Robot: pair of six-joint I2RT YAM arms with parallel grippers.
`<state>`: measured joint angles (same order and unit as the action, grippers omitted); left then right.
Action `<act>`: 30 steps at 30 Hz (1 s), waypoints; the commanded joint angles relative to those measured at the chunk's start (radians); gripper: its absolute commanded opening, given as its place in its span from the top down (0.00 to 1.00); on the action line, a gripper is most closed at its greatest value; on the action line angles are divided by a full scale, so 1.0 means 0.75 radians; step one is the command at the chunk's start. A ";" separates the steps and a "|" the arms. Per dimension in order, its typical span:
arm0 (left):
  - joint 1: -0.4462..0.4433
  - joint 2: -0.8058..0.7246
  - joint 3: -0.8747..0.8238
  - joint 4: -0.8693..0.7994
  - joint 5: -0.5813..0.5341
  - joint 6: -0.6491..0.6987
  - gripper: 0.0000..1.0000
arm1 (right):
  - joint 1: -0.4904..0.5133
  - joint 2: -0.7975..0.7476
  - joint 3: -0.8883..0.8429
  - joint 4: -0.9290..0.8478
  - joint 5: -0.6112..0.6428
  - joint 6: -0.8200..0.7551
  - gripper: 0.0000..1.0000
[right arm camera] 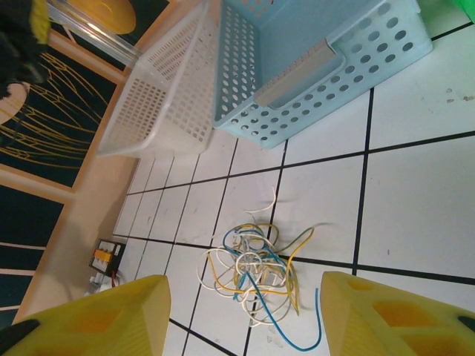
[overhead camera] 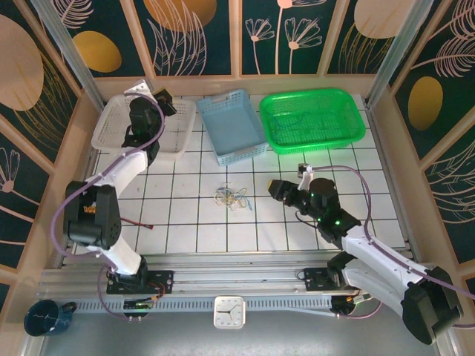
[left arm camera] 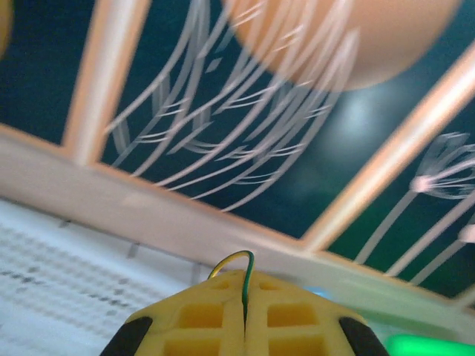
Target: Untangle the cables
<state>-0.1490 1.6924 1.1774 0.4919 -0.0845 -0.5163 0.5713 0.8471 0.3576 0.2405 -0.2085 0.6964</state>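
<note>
My right gripper [right arm camera: 245,297] gapes at the cables [right arm camera: 256,278], ready to pick; my left gripper [left arm camera: 245,300] pinches one wire [left arm camera: 251,261] over the basket [overhead camera: 111,122].

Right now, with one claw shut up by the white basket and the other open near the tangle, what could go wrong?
1. The left claw is shut on a thin wire with just a short loop showing; on release it may cling or miss the white basket.
2. The right claw is open, aimed at the cables, which lie in one knotted pile; closing there would likely catch several strands and drag the clump.
</note>
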 commanded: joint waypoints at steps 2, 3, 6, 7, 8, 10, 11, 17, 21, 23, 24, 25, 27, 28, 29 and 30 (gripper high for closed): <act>0.056 0.157 0.135 -0.180 -0.031 0.118 0.99 | 0.019 -0.035 0.040 -0.059 0.023 -0.037 0.44; 0.060 0.184 0.155 -0.210 -0.037 0.132 0.98 | 0.024 -0.040 0.041 -0.063 0.025 -0.039 0.44; 0.065 0.258 0.207 -0.274 -0.041 0.180 0.89 | 0.028 -0.053 0.041 -0.088 0.032 -0.045 0.44; 0.066 0.276 0.218 -0.292 -0.043 0.188 0.83 | 0.031 -0.057 0.041 -0.094 0.033 -0.045 0.44; 0.066 0.290 0.223 -0.306 -0.043 0.193 0.72 | 0.032 -0.059 0.041 -0.099 0.033 -0.045 0.44; 0.066 0.300 0.213 -0.314 -0.035 0.182 0.45 | 0.034 -0.066 0.041 -0.107 0.033 -0.049 0.44; 0.066 0.299 0.201 -0.311 -0.029 0.173 0.32 | 0.035 -0.069 0.041 -0.110 0.035 -0.050 0.44; 0.065 0.269 0.120 -0.301 0.037 0.134 0.01 | 0.036 -0.072 0.043 -0.116 0.033 -0.059 0.44; 0.066 0.237 0.054 -0.283 0.109 0.087 0.01 | 0.040 -0.059 0.041 -0.107 0.024 -0.065 0.44; 0.065 0.216 0.015 -0.261 0.165 0.043 0.01 | 0.045 -0.043 0.037 -0.096 0.020 -0.067 0.43; 0.064 0.206 -0.005 -0.243 0.191 0.020 0.01 | 0.051 -0.034 0.036 -0.089 0.020 -0.068 0.43; 0.062 0.195 -0.028 -0.222 0.213 -0.007 0.01 | 0.055 -0.021 0.033 -0.082 0.022 -0.068 0.43; 0.056 0.177 -0.061 -0.183 0.262 -0.057 0.01 | 0.068 0.005 0.030 -0.067 0.024 -0.070 0.43; 0.051 0.169 -0.074 -0.163 0.288 -0.078 0.01 | 0.077 0.023 0.030 -0.059 0.026 -0.070 0.43; 0.042 0.164 -0.081 -0.149 0.308 -0.097 0.01 | 0.088 0.040 0.032 -0.049 0.028 -0.071 0.43; 0.034 0.162 -0.084 -0.137 0.328 -0.111 0.01 | 0.097 0.060 0.032 -0.040 0.031 -0.072 0.43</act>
<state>-0.1070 1.8587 1.1294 0.3107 0.0795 -0.5301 0.6235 0.8680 0.3584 0.1616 -0.2016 0.6598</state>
